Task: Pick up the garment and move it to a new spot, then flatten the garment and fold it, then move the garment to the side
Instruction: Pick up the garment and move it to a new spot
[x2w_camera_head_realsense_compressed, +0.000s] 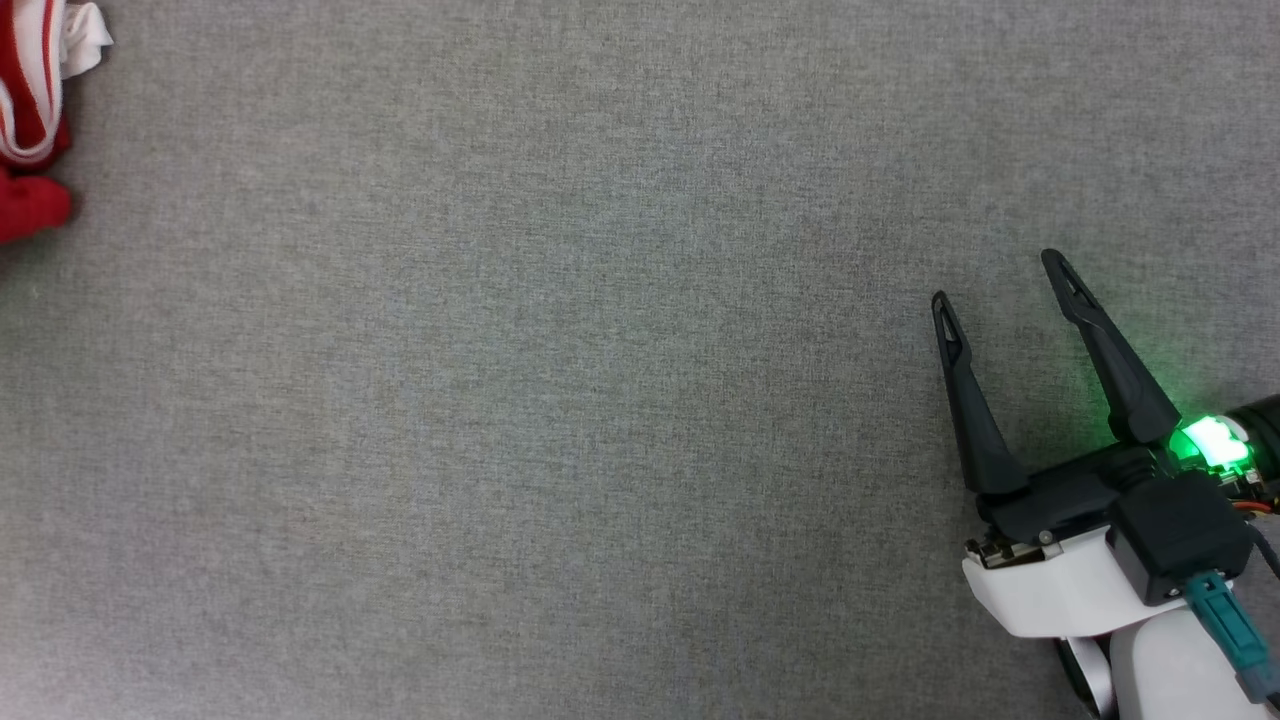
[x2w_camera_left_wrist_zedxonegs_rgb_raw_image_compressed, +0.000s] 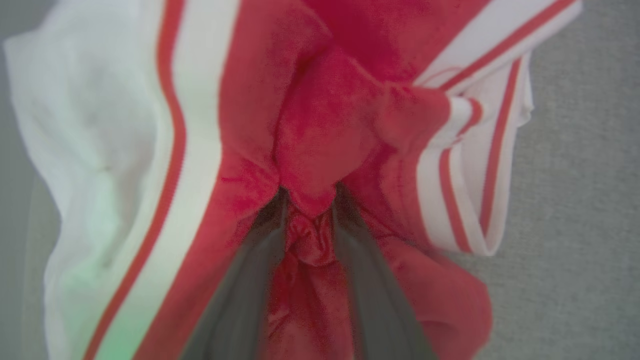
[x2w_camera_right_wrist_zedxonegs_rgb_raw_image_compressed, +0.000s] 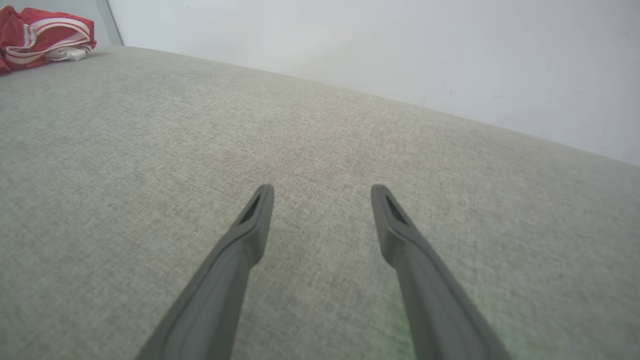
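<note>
Left gripper closing on bunched red fold of garment. Right gripper spread wide, nothing held, above grey surface. Garment crumpled at surface's far left.

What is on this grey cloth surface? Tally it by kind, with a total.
Crumpled red-and-white fabric T-shirt: 1
Grippers with two long dark fingers: 2 (left gripper, right gripper)
Total: 3
</note>
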